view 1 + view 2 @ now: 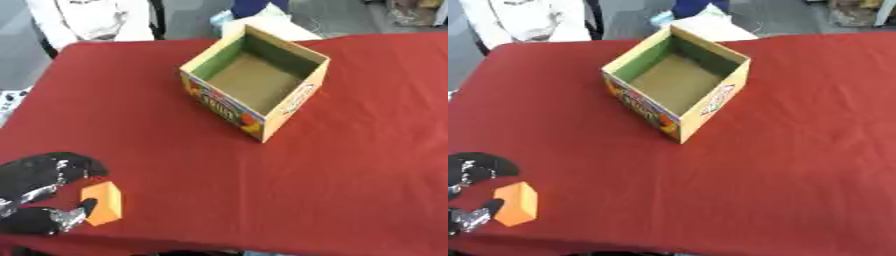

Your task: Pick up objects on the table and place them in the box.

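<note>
One open cardboard box (255, 75) stands on the red-covered table (350, 165), toward the far edge and roughly midway between the left and right edges, turned so that one corner points at the near edge. Its outer walls carry bright printed graphics in red, yellow, blue and green; on the left-facing wall a dark band holds yellow lettering, and on the right-facing wall there is a white oval with red lettering. Neither wording can be read. The inside shows plain brown cardboard at the bottom, with greenish inner walls.

An orange block (103, 202) sits near the near-left corner of the table, well apart from the box. It is a small, plain, flat-sided solid with no markings visible.

The left hand (39, 192), black with silver parts, enters at the lower left edge. Its upper fingers arch above the block and its thumb tip meets the block's lower left side; the hand is open.

The right hand appears in neither view.
</note>
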Available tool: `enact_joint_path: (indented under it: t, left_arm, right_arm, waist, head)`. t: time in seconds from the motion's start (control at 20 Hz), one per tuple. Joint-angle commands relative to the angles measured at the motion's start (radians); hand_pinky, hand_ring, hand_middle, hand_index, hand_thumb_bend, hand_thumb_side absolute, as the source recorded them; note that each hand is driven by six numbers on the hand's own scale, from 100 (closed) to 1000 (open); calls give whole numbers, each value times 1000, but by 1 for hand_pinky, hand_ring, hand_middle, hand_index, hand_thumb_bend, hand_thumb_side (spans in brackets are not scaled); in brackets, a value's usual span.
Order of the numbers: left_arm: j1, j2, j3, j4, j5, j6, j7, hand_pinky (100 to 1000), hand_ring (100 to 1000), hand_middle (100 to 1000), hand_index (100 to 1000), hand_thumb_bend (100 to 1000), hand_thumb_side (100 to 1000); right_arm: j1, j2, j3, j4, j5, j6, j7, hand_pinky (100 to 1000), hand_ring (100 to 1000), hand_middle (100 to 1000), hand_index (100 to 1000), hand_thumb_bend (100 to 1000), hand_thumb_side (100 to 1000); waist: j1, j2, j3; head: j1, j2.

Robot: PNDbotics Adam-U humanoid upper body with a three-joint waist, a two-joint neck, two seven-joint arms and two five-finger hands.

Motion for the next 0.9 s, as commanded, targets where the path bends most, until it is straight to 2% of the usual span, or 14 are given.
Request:
enact_joint_path:
  t: [0.05, 0.6, 0.9]
  left_arm:
    - [2, 23, 6, -12, -13, 17, -11, 950, 954, 870, 992, 151, 1000]
    - [2, 15, -1, 24, -59, 46, 11, 951, 959, 872, 991, 227, 1000]
    - [-8, 10, -12, 60, -90, 49, 29, 954, 963, 874, 983, 233, 1000]
  right_arm:
    - [-6, -21, -4, -15, -7, 0, 4, 624, 739, 509, 700, 100, 794]
    - [-6, -16, -2, -15, -10, -1, 10, 623, 739, 506, 697, 100, 795]
    - [-6, -11, 2, -15, -13, 1, 17, 622, 739, 504, 696, 100, 798]
  waist:
    - [-2, -7, -1]
    - [-4, -3, -6]
    - [-5, 0, -10]
  head:
    - [2, 9]
    - [4, 8]
    - [6, 5]
